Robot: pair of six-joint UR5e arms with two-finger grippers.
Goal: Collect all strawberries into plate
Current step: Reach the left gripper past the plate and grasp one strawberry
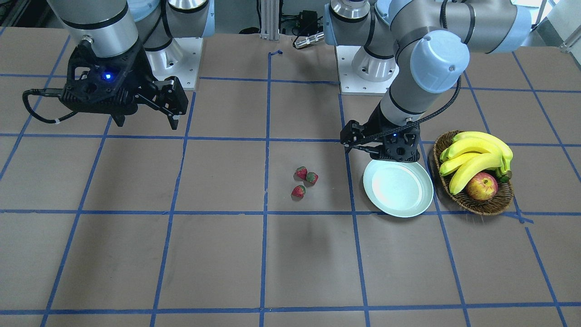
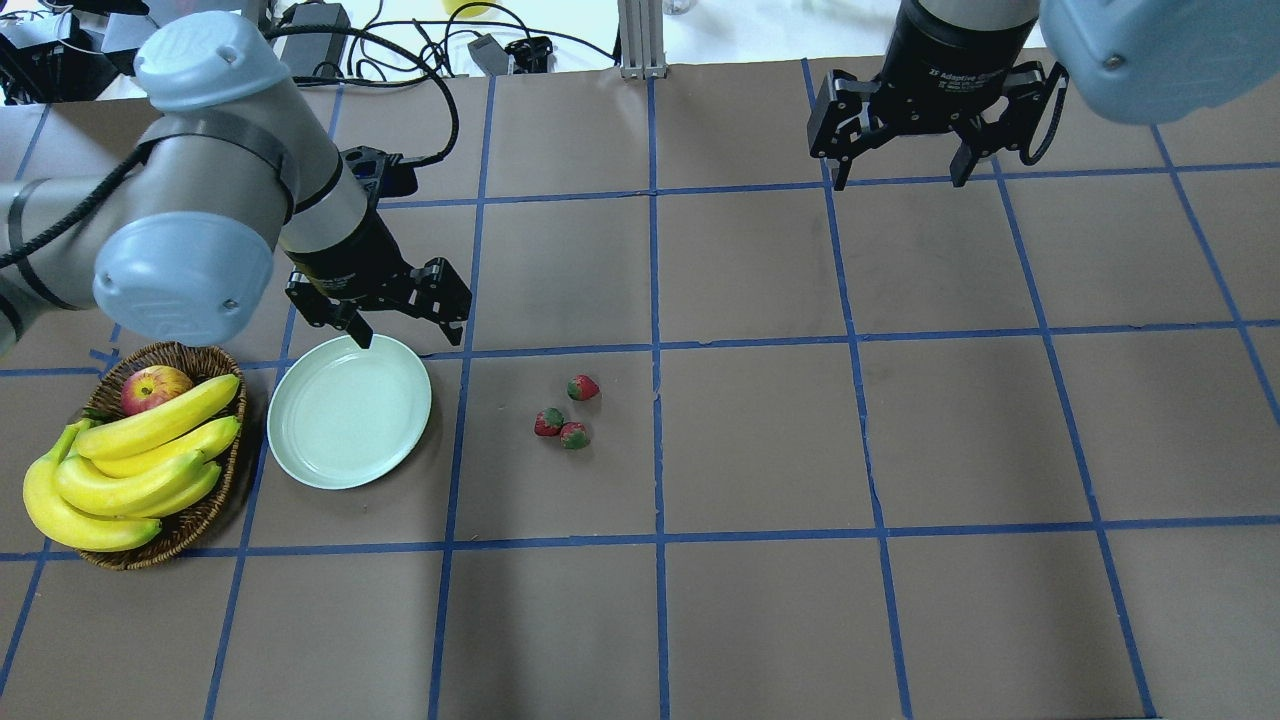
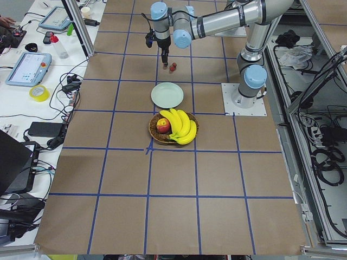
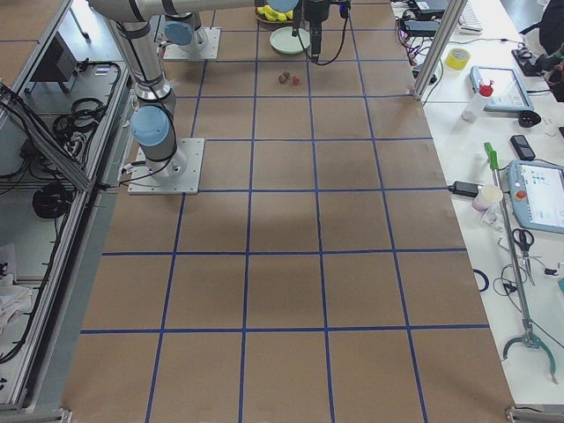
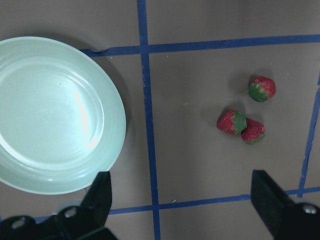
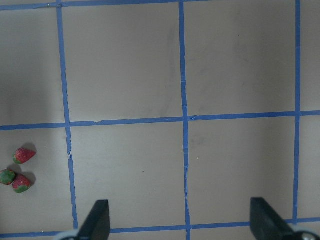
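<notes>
Bright, even light is filling every view; soft shadows are pooling mid-frame, glare is streaking the plate (image 5: 82, 107), and the overhead view's top edge is washing out.

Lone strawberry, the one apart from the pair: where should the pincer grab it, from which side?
Take the lone strawberry across its red body, coming straight down. It lies on its side with bare table all round, so there's room on either flank; the other two strawberries touch. The open left pincer is nearer.
</notes>
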